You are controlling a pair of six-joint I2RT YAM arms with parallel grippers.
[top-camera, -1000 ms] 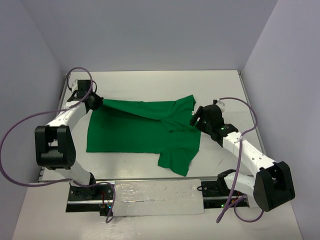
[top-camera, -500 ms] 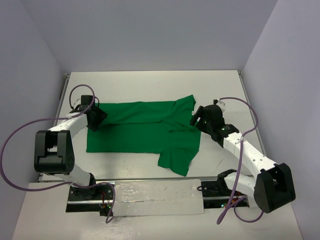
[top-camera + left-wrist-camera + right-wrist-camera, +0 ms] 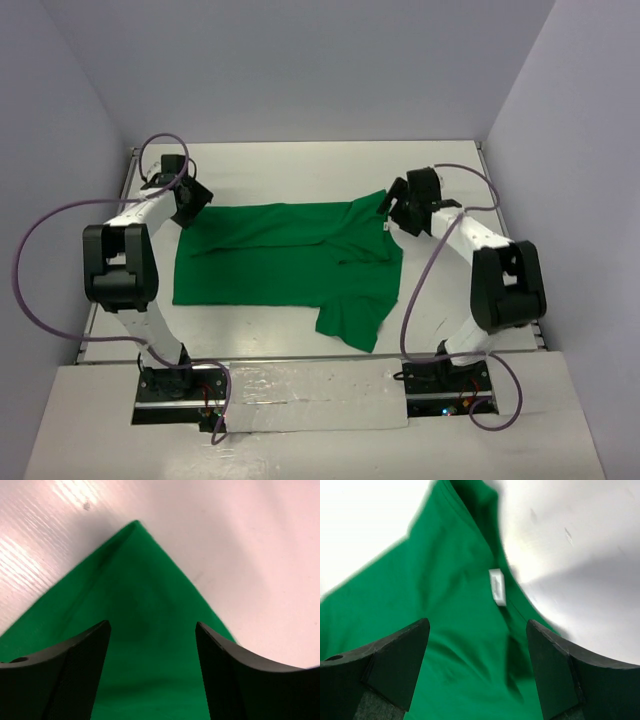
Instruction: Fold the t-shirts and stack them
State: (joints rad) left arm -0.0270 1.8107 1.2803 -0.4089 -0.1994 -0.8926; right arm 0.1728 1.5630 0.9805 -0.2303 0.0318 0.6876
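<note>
At the near edge of the white table (image 3: 300, 165), the two arm bases stand on either side of a pale strip (image 3: 310, 392). Just beyond it, the bright-green t-shirt (image 3: 270, 265) lies partly folded in the middle of the table, with one short sleeve (image 3: 350, 322) pointing toward the bases on the right side. Wrinkles run across the far half of the cloth.

At the shirt's far left corner, the left gripper (image 3: 152, 630) hangs with its fingers spread wide. Nothing is clamped, and the pointed green corner lies below the gap. At the far right corner, by the collar, the right gripper (image 3: 477, 625) is likewise spread apart over the cloth, with a small white label (image 3: 497, 586) just past its fingertips. Whether either gripper touches the fabric cannot be told.
</note>
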